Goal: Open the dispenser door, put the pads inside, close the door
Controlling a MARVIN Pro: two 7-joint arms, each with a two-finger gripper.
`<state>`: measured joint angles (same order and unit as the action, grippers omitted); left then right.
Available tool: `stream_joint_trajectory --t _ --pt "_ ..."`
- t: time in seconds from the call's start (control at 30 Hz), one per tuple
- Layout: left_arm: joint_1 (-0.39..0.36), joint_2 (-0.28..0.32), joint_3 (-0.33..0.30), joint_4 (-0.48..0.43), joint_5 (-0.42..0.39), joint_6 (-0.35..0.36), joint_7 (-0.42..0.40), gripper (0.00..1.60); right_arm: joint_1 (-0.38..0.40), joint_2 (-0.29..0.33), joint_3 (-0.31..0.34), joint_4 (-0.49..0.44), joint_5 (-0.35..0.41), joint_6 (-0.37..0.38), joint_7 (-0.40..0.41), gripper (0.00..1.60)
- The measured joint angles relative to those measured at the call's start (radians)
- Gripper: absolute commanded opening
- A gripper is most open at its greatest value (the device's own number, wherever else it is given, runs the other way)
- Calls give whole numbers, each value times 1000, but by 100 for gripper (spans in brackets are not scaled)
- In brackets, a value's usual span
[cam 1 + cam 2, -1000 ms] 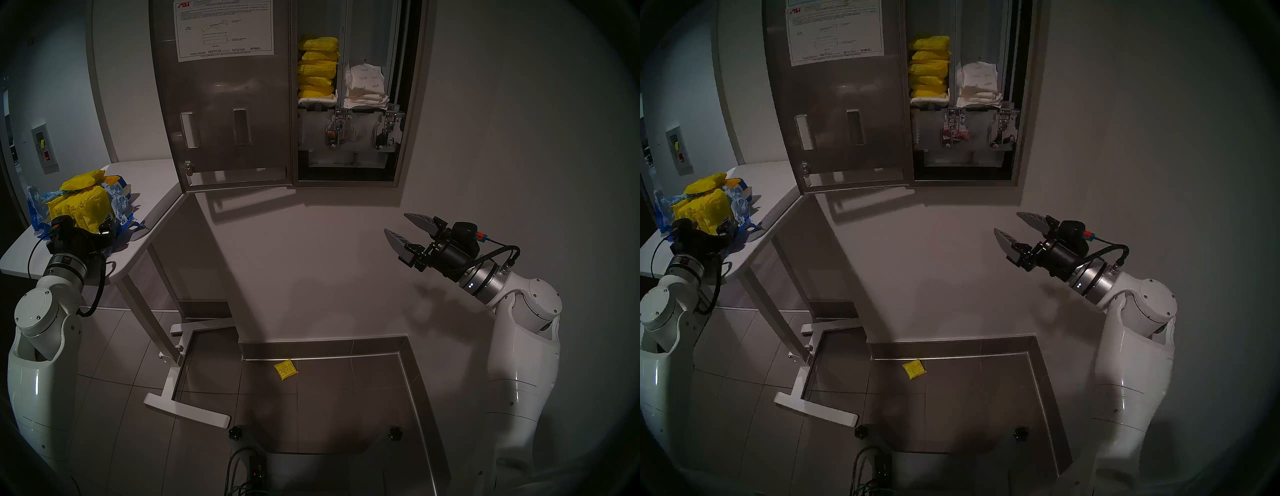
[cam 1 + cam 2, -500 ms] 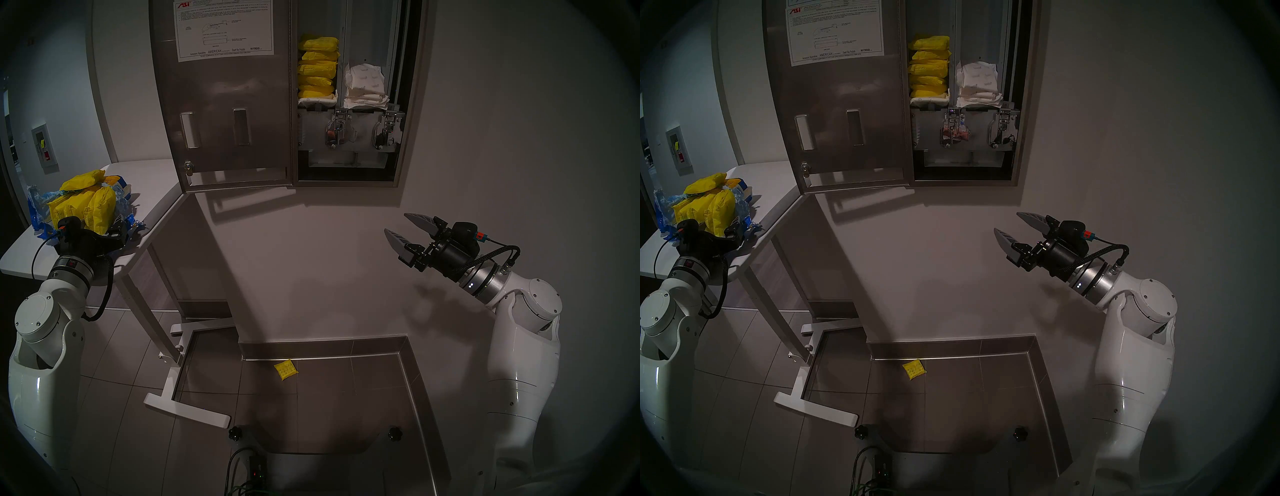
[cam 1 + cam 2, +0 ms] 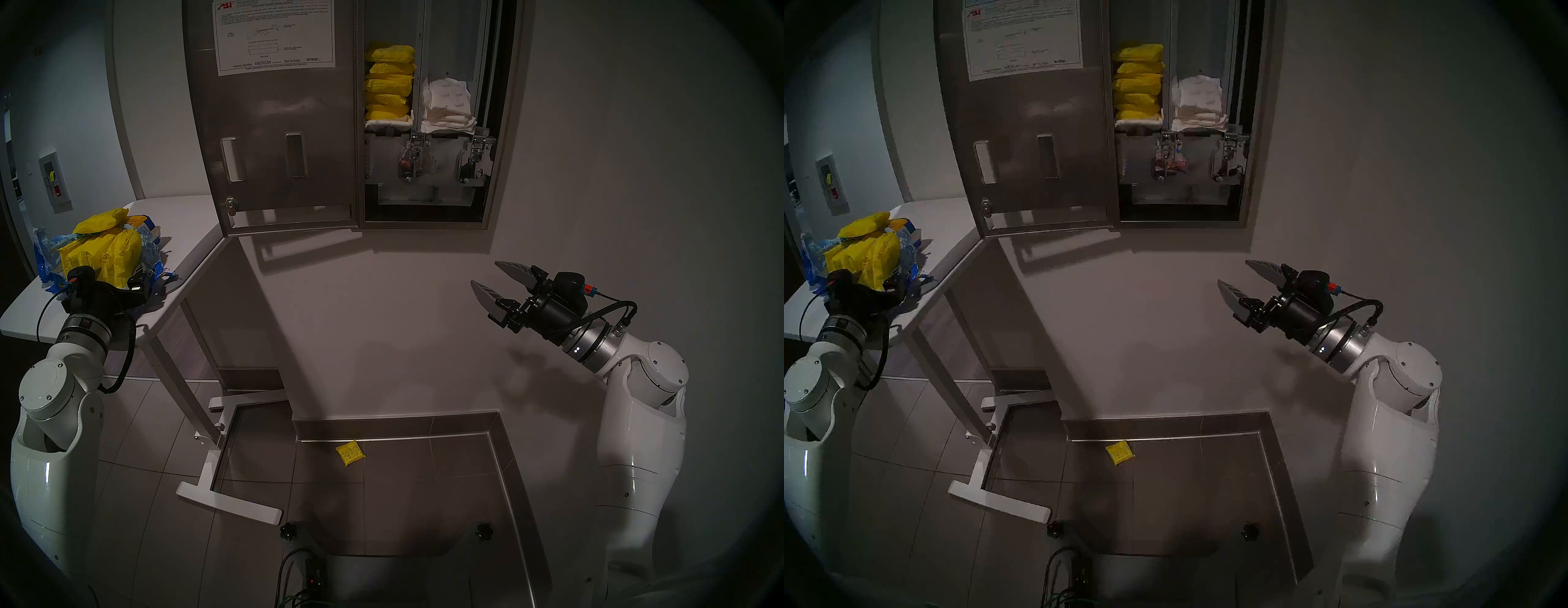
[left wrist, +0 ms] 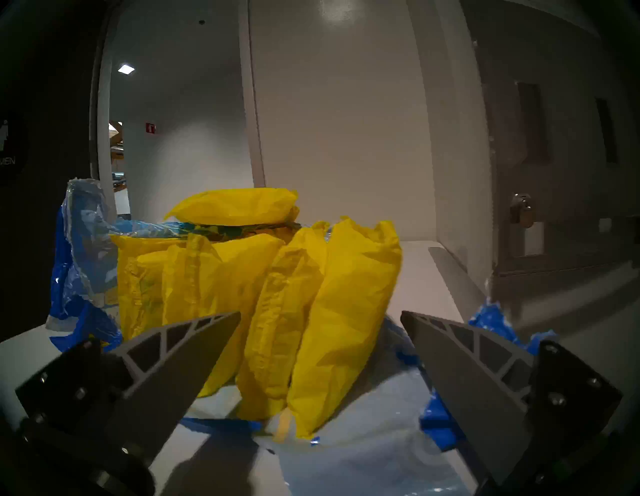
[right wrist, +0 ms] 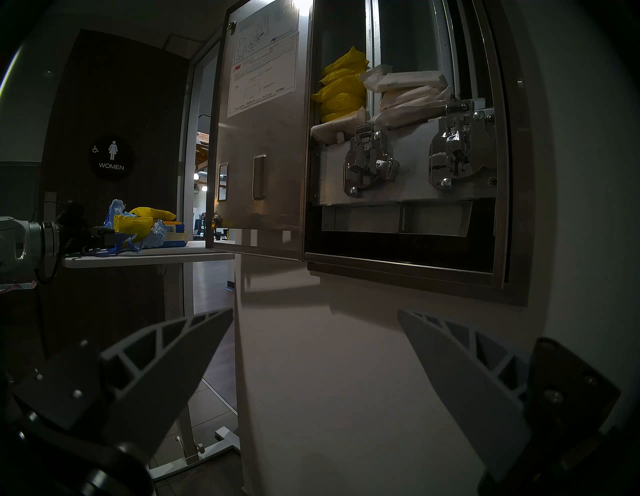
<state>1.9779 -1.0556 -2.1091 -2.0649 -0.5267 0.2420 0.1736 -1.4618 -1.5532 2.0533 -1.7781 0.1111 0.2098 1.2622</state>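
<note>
Left wrist view shows the left tool spread open and empty; it has backed slightly off the yellow pads standing at the desk's left edge, so the grasp isn't made. The right tool idles open; the dispenser door hangs open.

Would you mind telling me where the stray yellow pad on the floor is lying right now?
In the head view, the stray yellow pad lies on the floor tiles near the wall base, below the open dispenser door, between both arms.
</note>
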Motion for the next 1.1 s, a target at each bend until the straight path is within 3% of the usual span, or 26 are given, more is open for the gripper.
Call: stream_joint_trajectory --t 0.43,1.1 --pt "-32 34 3 72 26 -36 -1 160 0 0 0 0 0 0 0 160" --pt "-47 56 47 70 27 -56 -30 160 0 0 0 0 0 0 0 160"
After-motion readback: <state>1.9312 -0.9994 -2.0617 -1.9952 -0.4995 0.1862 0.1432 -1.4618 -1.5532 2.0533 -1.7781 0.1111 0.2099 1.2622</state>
